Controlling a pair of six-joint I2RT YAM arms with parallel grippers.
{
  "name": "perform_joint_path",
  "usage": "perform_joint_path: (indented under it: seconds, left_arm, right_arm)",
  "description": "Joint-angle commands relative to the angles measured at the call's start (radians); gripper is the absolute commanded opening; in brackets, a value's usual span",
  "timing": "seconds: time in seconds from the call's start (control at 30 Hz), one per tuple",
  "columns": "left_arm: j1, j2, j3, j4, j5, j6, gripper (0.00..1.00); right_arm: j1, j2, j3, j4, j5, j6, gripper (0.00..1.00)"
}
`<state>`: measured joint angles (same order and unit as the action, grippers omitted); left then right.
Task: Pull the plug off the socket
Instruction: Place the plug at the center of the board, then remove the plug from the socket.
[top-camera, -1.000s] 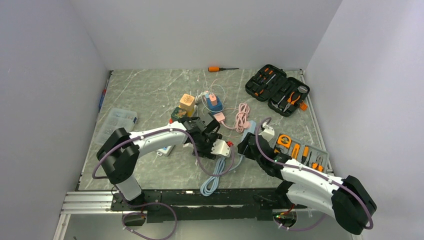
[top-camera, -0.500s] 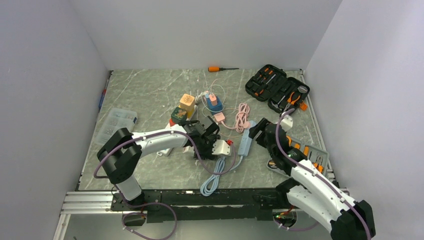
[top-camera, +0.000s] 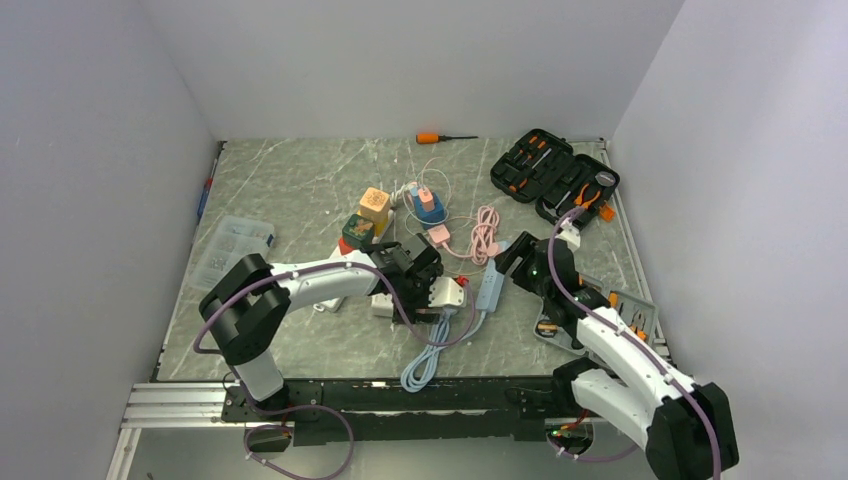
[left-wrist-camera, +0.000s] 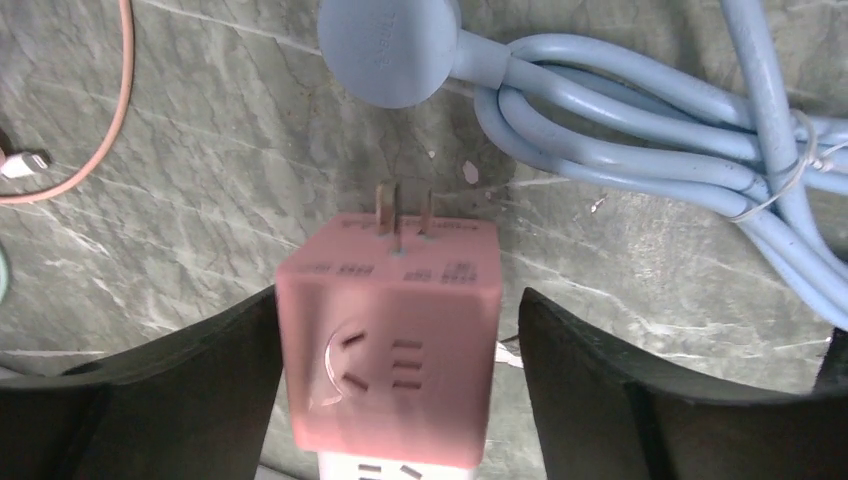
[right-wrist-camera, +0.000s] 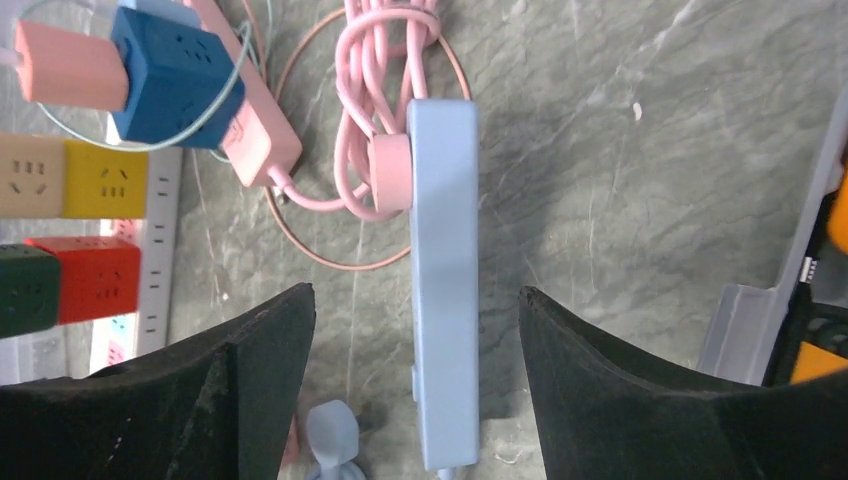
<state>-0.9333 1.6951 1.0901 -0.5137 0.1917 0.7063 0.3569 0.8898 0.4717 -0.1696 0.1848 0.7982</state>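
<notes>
A pink cube plug (left-wrist-camera: 390, 340) with two bare prongs (left-wrist-camera: 400, 210) sits between the fingers of my left gripper (left-wrist-camera: 397, 300), with a white block just below it. The cube is blurred. The jaws are open: the left finger is at the cube's edge and a gap shows on the right. In the top view the left gripper (top-camera: 440, 293) hovers beside the blue socket strip (top-camera: 490, 287). My right gripper (right-wrist-camera: 415, 292) is open and straddles that blue strip (right-wrist-camera: 443, 280) without touching it. A round pink plug (right-wrist-camera: 388, 170) sits in the strip's side.
The strip's blue plug (left-wrist-camera: 390, 45) and coiled blue cord (left-wrist-camera: 620, 130) lie just past the cube. Coloured cube sockets (right-wrist-camera: 100, 180) on a white strip are at the left. An open tool case (top-camera: 555, 178), a tool tray (top-camera: 605, 300), a screwdriver (top-camera: 440, 137) and a clear box (top-camera: 232, 245) ring the table.
My right arm has pulled back toward the rear of the table and its jaws have widened off the blue strip. The left jaws have widened around the pink cube.
</notes>
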Motion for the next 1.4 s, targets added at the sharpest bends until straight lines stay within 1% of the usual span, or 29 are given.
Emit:
perform_joint_path:
  seconds: [0.0, 0.1, 0.2, 0.27, 0.33, 0.4, 0.47, 0.57, 0.7, 0.77, 0.87, 1.0, 1.1, 1.23, 1.37]
  left_arm:
    - [-0.005, -0.028, 0.010, -0.007, 0.032, -0.049, 0.88]
    - [-0.004, -0.062, 0.010, -0.046, 0.035, -0.065, 0.94]
    - [0.003, -0.100, 0.011, -0.079, 0.024, -0.055, 0.96]
    - [0.018, -0.124, 0.031, -0.107, 0.025, -0.053, 0.99]
    - [0.035, -0.142, 0.066, -0.137, 0.029, -0.049, 0.99]
    - [0.051, -0.156, 0.106, -0.161, 0.032, -0.046, 0.99]
    - [0.066, -0.161, 0.153, -0.181, 0.028, -0.044, 0.99]
    - [0.091, -0.156, 0.220, -0.171, 0.042, -0.041, 0.98]
    - [0.112, -0.133, 0.288, -0.110, 0.071, 0.001, 0.97]
    - [0.120, -0.113, 0.322, -0.061, 0.098, 0.023, 0.98]
    - [0.124, -0.073, 0.377, -0.017, 0.157, 0.075, 0.98]
    - [0.125, -0.037, 0.388, 0.071, 0.220, 0.151, 0.99]
    - [0.126, 0.019, 0.429, 0.089, 0.246, 0.159, 0.99]
    - [0.125, 0.109, 0.491, 0.115, 0.259, 0.129, 0.99]
    - [0.123, 0.165, 0.524, 0.146, 0.268, 0.144, 0.99]
  right_arm:
    - [-0.003, 0.056, -0.044, 0.125, -0.087, 0.000, 0.76]
    - [-0.003, 0.108, -0.055, 0.162, -0.095, 0.004, 0.76]
    - [-0.004, 0.163, -0.052, 0.200, -0.087, -0.005, 0.76]
    - [-0.002, 0.209, -0.047, 0.226, -0.086, -0.013, 0.76]
    - [-0.001, 0.254, -0.040, 0.255, -0.091, -0.017, 0.74]
    - [0.000, 0.295, -0.036, 0.288, -0.101, -0.016, 0.71]
    - [0.003, 0.329, -0.036, 0.318, -0.114, -0.008, 0.65]
    - [0.008, 0.353, -0.045, 0.351, -0.125, 0.006, 0.50]
    - [0.014, 0.308, -0.059, 0.367, -0.120, -0.003, 0.14]
    - [0.017, 0.262, -0.056, 0.355, -0.115, -0.020, 0.01]
    - [0.021, 0.189, -0.045, 0.338, -0.120, -0.059, 0.00]
    - [0.025, 0.078, -0.043, 0.340, -0.137, -0.093, 0.00]
    - [0.042, 0.025, -0.052, 0.362, -0.156, -0.116, 0.00]
    - [0.067, 0.029, -0.035, 0.360, -0.178, -0.163, 0.00]
    - [0.095, 0.039, -0.029, 0.372, -0.179, -0.198, 0.00]
